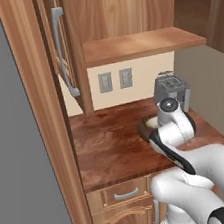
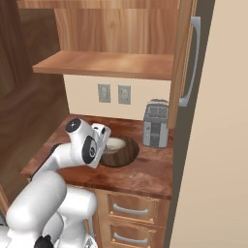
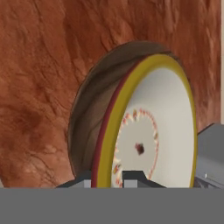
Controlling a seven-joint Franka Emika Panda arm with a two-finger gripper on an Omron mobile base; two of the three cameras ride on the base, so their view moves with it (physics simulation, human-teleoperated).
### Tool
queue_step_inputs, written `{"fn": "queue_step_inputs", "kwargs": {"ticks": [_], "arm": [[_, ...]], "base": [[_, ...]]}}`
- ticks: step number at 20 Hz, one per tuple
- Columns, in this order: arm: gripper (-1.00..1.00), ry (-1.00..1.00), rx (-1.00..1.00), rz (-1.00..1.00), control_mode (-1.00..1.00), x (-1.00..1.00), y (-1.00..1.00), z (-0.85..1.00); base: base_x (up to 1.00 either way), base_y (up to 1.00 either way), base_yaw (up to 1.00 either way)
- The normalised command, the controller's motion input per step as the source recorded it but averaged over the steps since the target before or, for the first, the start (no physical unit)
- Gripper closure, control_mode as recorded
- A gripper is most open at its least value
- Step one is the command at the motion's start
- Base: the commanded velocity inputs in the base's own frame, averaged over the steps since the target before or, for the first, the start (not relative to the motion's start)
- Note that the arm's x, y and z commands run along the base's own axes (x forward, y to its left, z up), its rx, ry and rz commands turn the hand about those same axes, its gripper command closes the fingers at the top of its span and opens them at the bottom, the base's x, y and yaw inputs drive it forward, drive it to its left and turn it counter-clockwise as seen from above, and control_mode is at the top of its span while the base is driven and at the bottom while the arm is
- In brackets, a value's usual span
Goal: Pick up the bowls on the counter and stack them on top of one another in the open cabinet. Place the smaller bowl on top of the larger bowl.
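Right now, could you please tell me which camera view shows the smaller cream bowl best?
The hand view: the smaller bowl shows close up, with its yellowish rim, white inside and ring pattern, the larger bowl behind it. The right base view shows only a pale sliver beside the arm. In the left base view the arm covers part of it.

Cream bowl point(image 3: 153, 127), yellow-and-maroon rim; dark brown wood-grain bowl point(image 3: 94, 113).

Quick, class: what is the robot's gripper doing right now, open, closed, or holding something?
Gripper: closed on the rim of the smaller bowl, which sits above the larger bowl.
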Motion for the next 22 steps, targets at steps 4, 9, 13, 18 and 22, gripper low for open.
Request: {"fn": "queue_step_inputs", "kwargs": {"ticks": [4,9,13,18,22], "arm": [[1.0,0.01,0.0,0.0,-1.0,0.14,-0.03,-0.18],[1.0,0.01,0.0,0.0,-1.0,0.13,-0.03,-0.16],[1.0,0.02,0.0,0.0,-1.0,0.11,-0.02,-0.14],[1.0,0.03,0.0,0.0,-1.0,0.11,-0.02,-0.13],[1.0,0.03,0.0,0.0,-1.0,0.12,-0.03,-0.12]], "base": [[0.0,0.0,0.0],[0.0,0.0,0.0],[0.0,0.0,0.0],[0.0,0.0,0.0],[0.0,0.0,0.0]]}}
